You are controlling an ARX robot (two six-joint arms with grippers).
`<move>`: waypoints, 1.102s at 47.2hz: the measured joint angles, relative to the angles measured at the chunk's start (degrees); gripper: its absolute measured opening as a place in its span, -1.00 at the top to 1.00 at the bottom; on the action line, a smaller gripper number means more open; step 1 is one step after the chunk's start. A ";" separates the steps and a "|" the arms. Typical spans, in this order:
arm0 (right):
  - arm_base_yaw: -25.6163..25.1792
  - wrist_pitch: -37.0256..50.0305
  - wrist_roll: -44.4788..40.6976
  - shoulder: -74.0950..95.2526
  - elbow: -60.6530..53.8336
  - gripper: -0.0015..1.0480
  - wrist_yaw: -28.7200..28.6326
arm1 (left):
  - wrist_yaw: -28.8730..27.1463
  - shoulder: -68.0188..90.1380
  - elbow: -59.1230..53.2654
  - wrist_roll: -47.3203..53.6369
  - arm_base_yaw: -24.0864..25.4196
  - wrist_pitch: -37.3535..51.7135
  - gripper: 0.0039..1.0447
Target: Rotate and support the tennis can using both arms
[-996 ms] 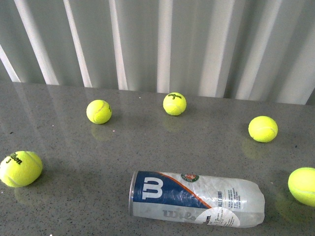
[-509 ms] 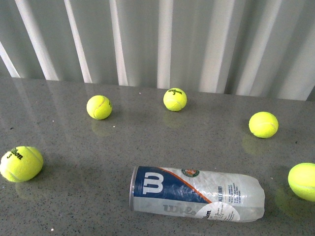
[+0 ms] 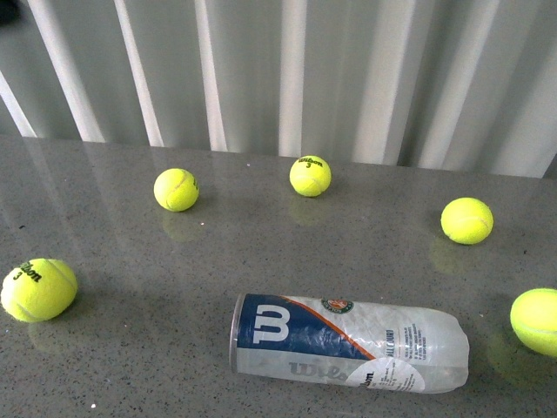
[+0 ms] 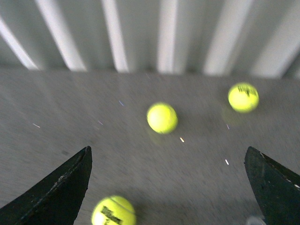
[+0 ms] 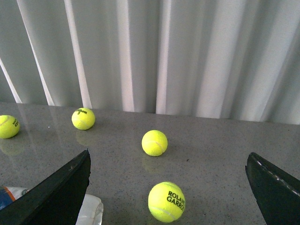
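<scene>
The tennis can (image 3: 348,345) lies on its side on the grey table, near the front edge, metal rim to the left, navy label with the white W facing up. It looks empty. Only a dark bit of one arm shows in the top left corner of the front view. In the left wrist view, which is blurred, my left gripper (image 4: 168,161) is open, its black fingertips (image 4: 61,187) wide apart with a tennis ball in view between them, and a pale bit at the frame's edge (image 4: 255,220) may be the can's rim. In the right wrist view my right gripper (image 5: 168,164) is open, with the can's clear end (image 5: 91,211) beside one finger.
Several yellow tennis balls lie loose on the table (image 3: 130,348): one at far left (image 3: 38,289), two at the back (image 3: 176,189) (image 3: 310,175), two at the right (image 3: 466,219) (image 3: 536,320). A pale pleated curtain (image 3: 287,70) closes the back.
The front view has tilted slightly, so everything sits a little higher in frame. The can and balls have not moved on the table.
</scene>
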 joint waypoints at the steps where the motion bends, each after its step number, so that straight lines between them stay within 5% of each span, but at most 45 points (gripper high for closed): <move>1: 0.00 0.00 0.00 0.00 0.00 -0.87 -0.02 | 1.44 3.43 1.31 -0.98 -0.63 -0.68 -0.88; 15: 0.00 0.00 0.00 -0.02 -0.02 -0.87 0.00 | 13.29 29.22 2.93 -13.49 -9.01 4.20 -0.88; 52: 0.00 0.00 0.00 -0.02 0.00 -0.87 -0.02 | 29.29 37.03 -1.05 -34.71 -13.16 16.81 -0.88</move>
